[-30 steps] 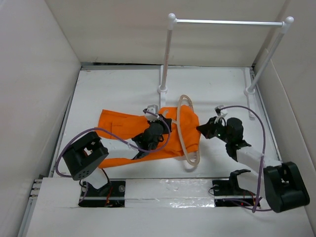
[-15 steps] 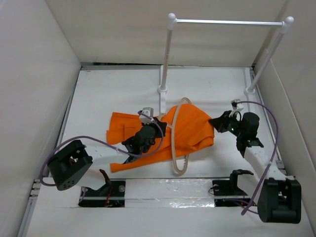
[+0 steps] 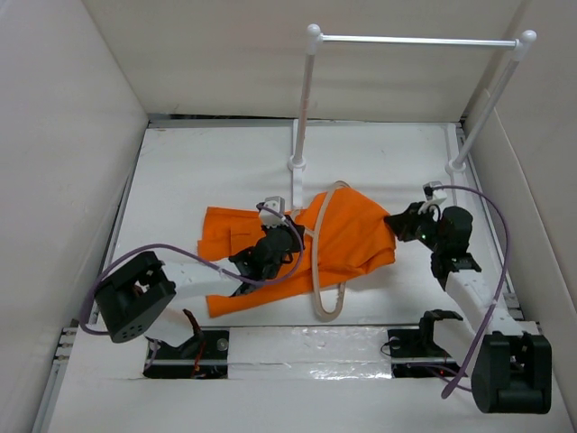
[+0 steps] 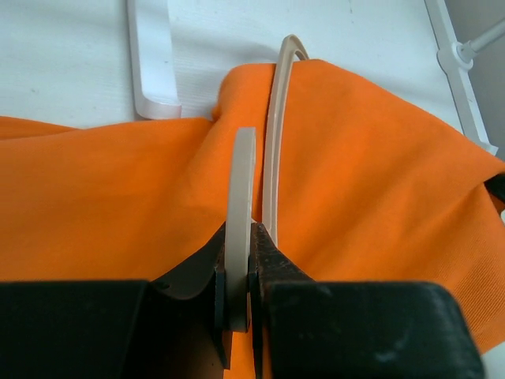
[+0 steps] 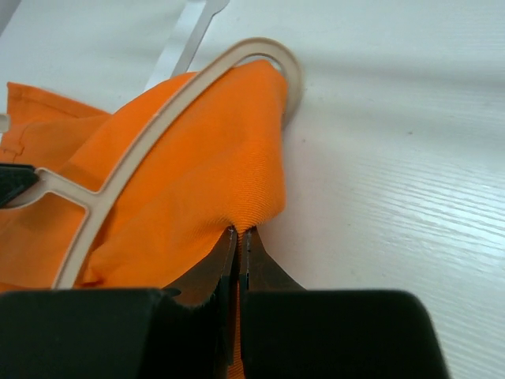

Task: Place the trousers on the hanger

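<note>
The orange trousers [image 3: 347,236] lie across the table's middle, threaded through the beige hanger [image 3: 317,244]. My left gripper [image 3: 281,236] is shut on the hanger's hook [image 4: 239,197], with the trousers [image 4: 118,197] under it and the hanger's side bar [image 4: 274,142] just right of the hook. My right gripper [image 3: 393,224] is shut on the right edge of the trousers [image 5: 197,174], pinching a fold. The hanger's curved frame [image 5: 158,126] lies over the fabric in the right wrist view. The waist button is hidden.
A white rack [image 3: 415,41] with a metal rod stands at the back; its left foot [image 3: 296,164] is just behind the trousers and its right foot [image 3: 458,165] is behind my right arm. White walls enclose the table on three sides.
Over the last second my right gripper pulled the trousers' edge to the right through the hanger, spreading the fabric. My left gripper, holding the hanger, shifted slightly.
</note>
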Controlling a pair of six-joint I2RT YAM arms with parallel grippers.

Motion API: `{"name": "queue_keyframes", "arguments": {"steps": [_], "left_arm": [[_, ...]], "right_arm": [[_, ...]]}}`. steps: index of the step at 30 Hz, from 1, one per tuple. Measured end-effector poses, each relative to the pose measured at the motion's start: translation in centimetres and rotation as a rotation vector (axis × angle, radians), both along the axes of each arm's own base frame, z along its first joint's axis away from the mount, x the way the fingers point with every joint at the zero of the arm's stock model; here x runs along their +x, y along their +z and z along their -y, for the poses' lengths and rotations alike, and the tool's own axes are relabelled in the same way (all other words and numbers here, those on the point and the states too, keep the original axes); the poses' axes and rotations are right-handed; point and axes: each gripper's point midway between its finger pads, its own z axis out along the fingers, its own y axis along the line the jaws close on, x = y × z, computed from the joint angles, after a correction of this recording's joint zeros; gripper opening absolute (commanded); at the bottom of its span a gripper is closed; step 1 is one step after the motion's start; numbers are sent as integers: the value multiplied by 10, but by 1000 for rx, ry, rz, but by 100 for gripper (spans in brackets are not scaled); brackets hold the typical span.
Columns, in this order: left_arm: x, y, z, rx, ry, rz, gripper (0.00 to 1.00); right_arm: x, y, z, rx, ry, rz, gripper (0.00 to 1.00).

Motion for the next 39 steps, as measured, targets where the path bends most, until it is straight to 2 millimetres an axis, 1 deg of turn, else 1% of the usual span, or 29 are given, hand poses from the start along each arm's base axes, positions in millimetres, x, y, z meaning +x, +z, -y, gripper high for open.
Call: {"name": "queue_keyframes", "arguments": {"steps": [4, 7, 12, 14, 16, 21, 23, 26, 30, 32, 33, 35, 39], "left_arm": [[-1, 13, -14, -23, 22, 11, 0], [-2, 20, -18, -34, 26, 19, 0], [-5, 12, -21, -25, 29, -3, 0], [-6, 11, -20, -40, 27, -15, 0], [-4, 9, -20, -50, 31, -26, 0], [5, 0, -10, -23, 87, -53, 0], [11, 3, -12, -24, 121, -51, 0], [18, 9, -16, -38, 159, -48, 0], [23, 7, -25, -28, 192, -49, 0], [23, 6, -26, -21, 197, -50, 0], [23, 6, -27, -19, 200, -49, 0], [23, 5, -29, -15, 207, -47, 0], [19, 1, -40, 4, 228, -47, 0]], "right_arm": [[0, 10, 24, -1, -75, 34, 0], [-3, 8, 38, 6, -111, 24, 0], [-8, 1, 54, 25, -135, -12, 0], [-10, 0, 55, 33, -130, -21, 0], [-11, 1, 51, 39, -112, -10, 0], [-12, 0, 25, 10, -33, 0, 0], [-14, 0, 22, -9, -27, 14, 0], [-24, -6, 23, -33, -35, 27, 0], [-39, -17, 30, -62, -82, 22, 0], [-42, -16, 35, -72, -104, 21, 0], [-42, -16, 37, -73, -113, 21, 0], [-42, -17, 50, -78, -162, 4, 0], [-37, -16, 70, -66, -224, -37, 0]]}}
